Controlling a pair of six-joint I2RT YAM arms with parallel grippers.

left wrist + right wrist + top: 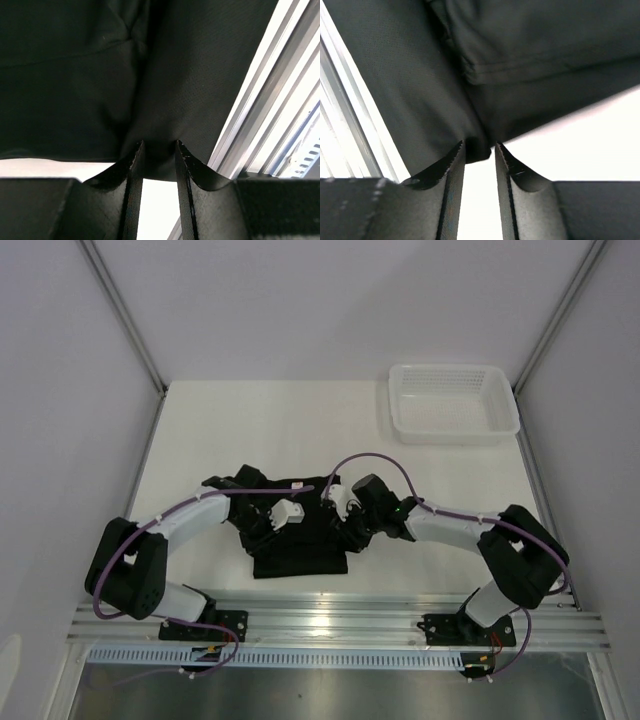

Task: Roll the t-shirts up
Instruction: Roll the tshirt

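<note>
One black t-shirt (300,558) here, sitting on the white table (260,420) near the front edge, bunched into a rough folded block between the two arms. From the top camera it's plain matte black, soft-looking, no print that I can see. The left gripper (265,533) and right gripper (350,533) both come down on it from opposite sides, and the arms cover a good chunk of the upper half. A white plastic mesh basket (452,430) sits well apart in the far right corner. A shiny aluminium rail (330,625) runs along the near edge.

Left wrist view: the t-shirt (75,75) fills most of the picture, fine knit weave with a seam line and a fold crease. The left gripper (157,145) has its ribbed black fingers (134,165) nearly together, pinching the cloth's lower edge at the tips. The rail (280,100) shows on the right.

Right wrist view: the right gripper (479,146) is opening around a little tuck of the t-shirt (530,60) between its tips. A stitched hem is stacked in layers above, with bare table (580,145) on the right.
</note>
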